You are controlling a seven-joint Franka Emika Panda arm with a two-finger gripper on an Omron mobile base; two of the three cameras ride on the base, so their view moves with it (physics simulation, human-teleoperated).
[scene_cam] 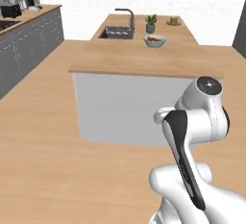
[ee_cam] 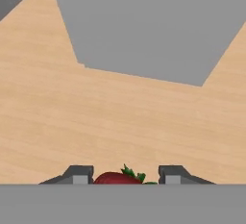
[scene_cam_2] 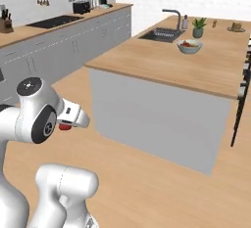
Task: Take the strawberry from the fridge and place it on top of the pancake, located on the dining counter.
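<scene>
At bottom centre of the hand view, the gripper (ee_cam: 125, 176) clamps the strawberry (ee_cam: 116, 178) between its two fingertips, above wooden floor. Toward the upper right of the right base view, the pancake (scene_cam_2: 237, 27) sits at the far end of the dining counter (scene_cam_2: 162, 63).

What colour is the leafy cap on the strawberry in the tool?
Green, atop the red strawberry; the hand view shows it best.

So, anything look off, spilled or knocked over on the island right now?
Nothing stands out. The bowl, potted plant and pancake sit upright on the dining counter, and the strawberry rests between the gripper's fingers.
</scene>
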